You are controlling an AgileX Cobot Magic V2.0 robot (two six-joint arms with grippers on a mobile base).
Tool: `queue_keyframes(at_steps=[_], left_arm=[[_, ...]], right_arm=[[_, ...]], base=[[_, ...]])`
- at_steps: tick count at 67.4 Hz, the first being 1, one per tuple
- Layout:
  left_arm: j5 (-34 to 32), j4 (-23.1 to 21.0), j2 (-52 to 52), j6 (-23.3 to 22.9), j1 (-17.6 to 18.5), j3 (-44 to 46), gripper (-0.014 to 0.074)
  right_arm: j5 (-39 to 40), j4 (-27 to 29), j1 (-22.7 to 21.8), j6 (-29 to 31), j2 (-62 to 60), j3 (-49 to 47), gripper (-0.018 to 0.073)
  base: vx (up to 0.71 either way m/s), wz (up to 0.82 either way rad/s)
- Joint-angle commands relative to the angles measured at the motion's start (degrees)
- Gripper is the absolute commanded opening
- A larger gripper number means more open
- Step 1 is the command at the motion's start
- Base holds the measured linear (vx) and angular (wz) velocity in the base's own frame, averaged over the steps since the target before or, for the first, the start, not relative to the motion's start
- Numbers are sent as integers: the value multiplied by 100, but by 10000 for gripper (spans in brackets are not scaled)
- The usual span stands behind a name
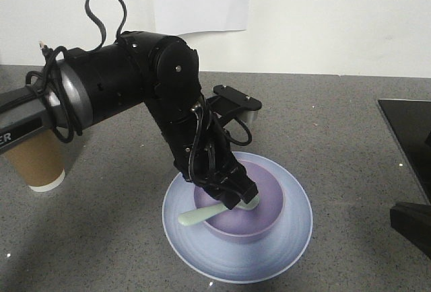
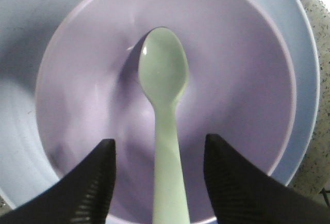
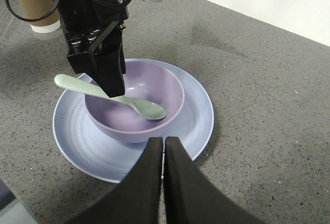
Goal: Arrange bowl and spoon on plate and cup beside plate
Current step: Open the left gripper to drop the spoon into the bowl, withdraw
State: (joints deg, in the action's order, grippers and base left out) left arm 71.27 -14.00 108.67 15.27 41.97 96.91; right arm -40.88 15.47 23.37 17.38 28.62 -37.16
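The lavender bowl (image 1: 268, 206) sits in the middle of the pale blue plate (image 1: 236, 260). The mint-green spoon (image 2: 164, 74) lies in the bowl (image 2: 87, 79), its head on the bottom and its handle sticking out over the rim. My left gripper (image 2: 160, 139) hovers open over the handle, one finger on each side with a gap to both. The brown paper cup (image 1: 37, 161) stands upright at the far left, well apart from the plate. My right gripper (image 3: 164, 141) is shut on nothing, high above the counter, well to the right of the plate.
A grey speckled counter (image 1: 337, 124) runs back to a white wall. A black flat panel (image 1: 407, 127) lies at the right edge. The left arm's black body (image 1: 135, 77) stretches from the left, above the cup, down to the bowl.
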Motion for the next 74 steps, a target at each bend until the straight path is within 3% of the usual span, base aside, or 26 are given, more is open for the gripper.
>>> queue_keyframes(at_steps=[1, 18, 30, 53, 63, 74], left_arm=[[34, -99, -275, -55, 22, 185, 388], [42, 323, -419, -535, 22, 719, 388], [42, 911, -946, -804, 22, 1136, 386], [42, 3447, -2878, -2117, -32, 1129, 379], [42, 4241, -3652, -2471, -449, 1129, 344], [42, 4661, -4276, -2547, -1233, 939, 279]], right_arm=[[384, 40, -2, 30, 24, -132, -4], [389, 46, -2, 30, 24, -132, -4], [389, 46, -2, 30, 24, -132, -4], [384, 52, -2, 30, 24, -132, -4], [384, 52, -2, 30, 24, -132, -4], [384, 52, -2, 30, 24, -132, -4]], base=[[0, 0], [0, 0], [0, 0], [0, 0], [0, 0], [0, 0]])
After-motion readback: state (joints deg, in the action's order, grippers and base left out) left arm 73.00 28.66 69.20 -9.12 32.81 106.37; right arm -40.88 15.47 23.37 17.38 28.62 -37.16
